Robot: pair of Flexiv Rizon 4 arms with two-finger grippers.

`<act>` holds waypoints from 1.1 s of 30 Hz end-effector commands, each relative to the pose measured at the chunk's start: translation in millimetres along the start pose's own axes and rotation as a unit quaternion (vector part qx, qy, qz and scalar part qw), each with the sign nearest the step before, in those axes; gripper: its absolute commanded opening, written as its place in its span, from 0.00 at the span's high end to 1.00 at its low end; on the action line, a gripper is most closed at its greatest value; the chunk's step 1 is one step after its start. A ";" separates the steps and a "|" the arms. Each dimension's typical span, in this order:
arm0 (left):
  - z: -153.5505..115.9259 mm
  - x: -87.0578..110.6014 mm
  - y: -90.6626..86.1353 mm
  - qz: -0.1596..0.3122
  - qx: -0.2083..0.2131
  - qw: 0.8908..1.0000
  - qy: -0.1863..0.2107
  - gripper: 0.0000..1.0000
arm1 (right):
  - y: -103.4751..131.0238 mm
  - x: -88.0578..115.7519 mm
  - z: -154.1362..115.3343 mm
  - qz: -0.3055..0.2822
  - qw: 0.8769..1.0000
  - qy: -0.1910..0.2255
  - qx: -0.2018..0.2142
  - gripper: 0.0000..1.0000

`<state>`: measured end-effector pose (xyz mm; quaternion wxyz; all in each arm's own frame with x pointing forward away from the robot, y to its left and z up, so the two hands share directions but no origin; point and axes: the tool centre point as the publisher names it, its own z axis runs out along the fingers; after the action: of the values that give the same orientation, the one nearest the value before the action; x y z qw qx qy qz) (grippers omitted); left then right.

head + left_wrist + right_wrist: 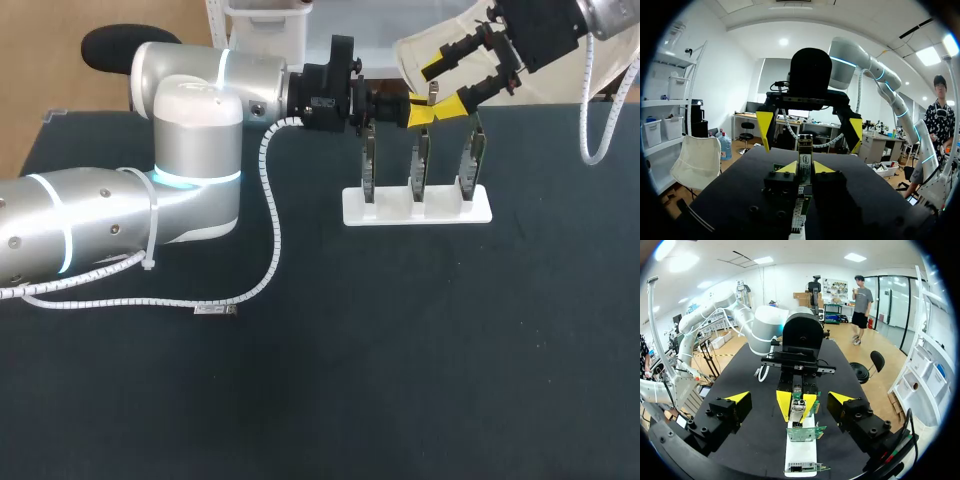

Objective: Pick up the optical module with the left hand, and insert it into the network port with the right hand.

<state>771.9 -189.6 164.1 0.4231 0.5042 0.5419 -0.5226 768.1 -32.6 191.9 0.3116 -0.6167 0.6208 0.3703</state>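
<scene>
My left gripper [425, 112] is shut on the small silver optical module [432, 99], holding it above the middle board of the stand. In the left wrist view the module [805, 152] stands upright between the yellow tips of that gripper [805, 169]. My right gripper [448, 87] comes in from the far right and is open, its fingers on either side of the module without touching it. From the right wrist, the module [798, 412] sits ahead, midway between the spread fingers of the right gripper [790, 399]. Three green boards with network ports [420, 165] stand in a white base [417, 208].
A white spiral cable [272, 215] trails from my left arm across the dark table. Another white cable [590, 130] hangs by my right arm. A pale chair back [440, 45] is just past the table's far edge, behind the grippers.
</scene>
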 end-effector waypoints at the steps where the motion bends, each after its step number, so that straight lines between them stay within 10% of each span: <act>1: 0.8 0.0 2.5 0.000 0.002 1.000 0.001 1.00 | 2.1 0.2 0.2 -0.002 1.000 0.001 0.004 0.66; 2: 0.8 0.0 2.5 0.000 0.002 1.000 0.001 1.00 | 1.7 0.1 0.1 -0.003 1.000 0.001 0.006 0.97; 3: 0.8 0.0 2.5 0.000 0.002 1.000 0.001 1.00 | 1.5 0.0 0.0 -0.003 1.000 0.000 0.007 1.00; 26: 0.8 0.0 2.5 0.000 0.002 1.000 0.001 1.00 | -0.7 0.5 -1.1 -0.007 1.000 0.004 0.006 1.00; 29: 0.8 0.0 2.5 0.000 0.002 1.000 0.001 0.75 | -1.4 0.2 -1.6 -0.011 1.000 0.006 0.007 1.00; 31: 0.8 0.0 2.5 0.000 0.002 1.000 0.001 0.00 | -1.6 0.1 -1.7 -0.010 1.000 0.005 0.007 1.00; 33: 0.8 0.0 2.5 0.000 0.002 1.000 0.001 0.00 | -1.7 0.1 -1.7 -0.011 1.000 0.005 0.007 1.00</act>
<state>772.1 -189.4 164.3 0.4230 0.5045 0.5418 -0.5225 771.6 -33.7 192.5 0.3149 -0.6232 0.6183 0.3608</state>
